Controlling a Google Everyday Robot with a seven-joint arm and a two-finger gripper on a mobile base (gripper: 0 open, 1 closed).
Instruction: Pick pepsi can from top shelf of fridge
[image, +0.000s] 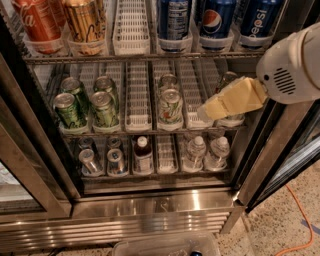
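The pepsi can (257, 22), blue with white "pepsi" lettering up its side, stands at the right end of the top shelf (140, 58) of the fridge (150, 220). Left of it are a blue can with a round logo (217, 20) and a blue can with a white small-print panel (172, 20). My gripper (207, 111), pale yellow on a white arm (295, 62), reaches in from the right in front of the middle shelf. It is below and left of the pepsi can and holds nothing that I can see.
A red cola can (37, 22) and a gold can (85, 22) stand on the top shelf's left. Green cans (70, 110) stand at the left of the middle rack, with bottles (142, 155) and cans below. The door frame (30, 165) is at left, an orange cable (300, 220) on the floor at right.
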